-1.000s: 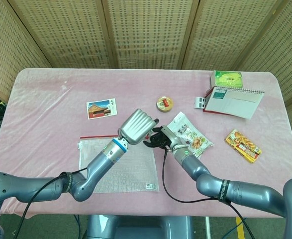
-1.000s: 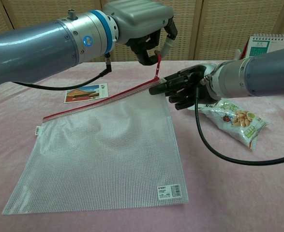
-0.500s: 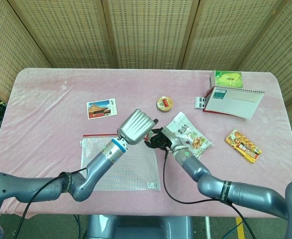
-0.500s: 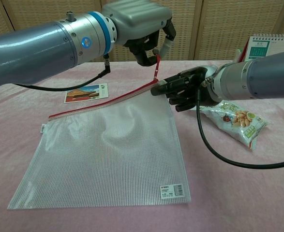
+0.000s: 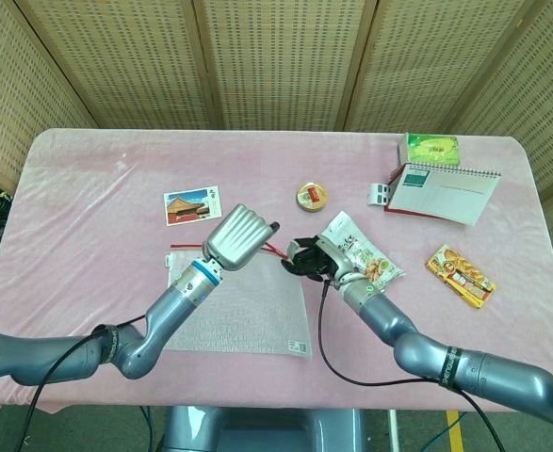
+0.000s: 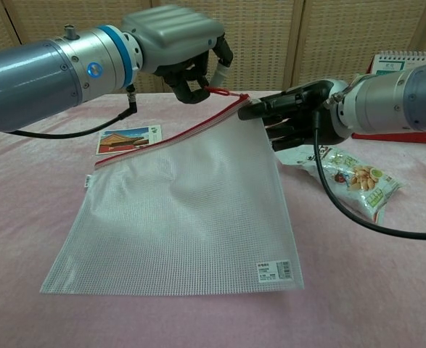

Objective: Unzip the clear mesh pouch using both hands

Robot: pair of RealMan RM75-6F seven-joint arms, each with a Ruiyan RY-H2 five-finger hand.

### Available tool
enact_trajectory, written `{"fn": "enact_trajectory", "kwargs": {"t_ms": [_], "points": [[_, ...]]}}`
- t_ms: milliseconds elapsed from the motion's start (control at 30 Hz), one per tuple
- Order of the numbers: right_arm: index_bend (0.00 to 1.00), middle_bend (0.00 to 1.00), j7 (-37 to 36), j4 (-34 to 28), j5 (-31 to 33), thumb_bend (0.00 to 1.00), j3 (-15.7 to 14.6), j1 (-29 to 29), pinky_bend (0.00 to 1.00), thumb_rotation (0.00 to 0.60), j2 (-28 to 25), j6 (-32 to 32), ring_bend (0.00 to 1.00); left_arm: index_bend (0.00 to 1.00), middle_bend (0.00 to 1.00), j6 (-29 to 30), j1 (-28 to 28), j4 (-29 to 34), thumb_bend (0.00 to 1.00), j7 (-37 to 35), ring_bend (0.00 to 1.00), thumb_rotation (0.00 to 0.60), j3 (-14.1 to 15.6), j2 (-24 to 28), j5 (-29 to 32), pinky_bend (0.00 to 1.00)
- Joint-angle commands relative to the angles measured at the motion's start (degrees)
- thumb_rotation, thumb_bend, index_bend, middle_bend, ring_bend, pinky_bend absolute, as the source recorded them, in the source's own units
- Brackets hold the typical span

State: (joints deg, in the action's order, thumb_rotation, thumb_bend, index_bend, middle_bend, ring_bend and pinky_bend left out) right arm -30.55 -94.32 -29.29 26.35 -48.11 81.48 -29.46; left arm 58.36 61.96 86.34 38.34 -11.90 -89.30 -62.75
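Pouch [image 6: 183, 210] on pink table [image 5: 97, 169], right corner lifted, rest sloping up toward it. Left hand [image 6: 180, 43] above top edge, fingers curled, pinching red zip pull [image 6: 223, 91]. Right hand [image 6: 292, 116] gripping pouch's top right corner, fingers closed on it. Snack bag [image 6: 350, 181] just beside right hand. Postcard [image 5: 192, 204] behind pouch.
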Motion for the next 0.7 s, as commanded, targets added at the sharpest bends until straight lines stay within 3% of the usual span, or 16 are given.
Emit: {"fn": "enact_trajectory", "kwargs": {"t_ms": [33, 367, 700], "points": [[0.84, 0.97, -1.4, -0.5, -1.5, 0.94, 1.3, 1.2, 1.0, 0.6, -0.6, 1.3, 0.94, 0.85, 0.93, -0.1, -0.6, -0.5, 0.52, -0.8, 0.85, 0.6, 0.3, 0.5, -0.2, 1.0], [0.87, 0.97, -6.9, -0.9, -5.4, 0.98, 5.9, 4.4, 1.0, 0.6, -1.7, 7.1, 0.94, 0.85, 0.93, -1.7, -1.9, -3.6, 0.52, -5.8, 0.85, 0.6, 1.1, 1.3, -2.3, 1.0], [0.87, 0.97, -11.3, -1.3, -9.1, 0.99, 10.9, 8.3, 1.0, 0.6, -3.9, 10.7, 0.94, 0.85, 0.93, -2.1, -3.3, -4.2, 0.52, -6.4, 0.85, 0.6, 1.2, 3.3, -2.0, 1.0]]}}
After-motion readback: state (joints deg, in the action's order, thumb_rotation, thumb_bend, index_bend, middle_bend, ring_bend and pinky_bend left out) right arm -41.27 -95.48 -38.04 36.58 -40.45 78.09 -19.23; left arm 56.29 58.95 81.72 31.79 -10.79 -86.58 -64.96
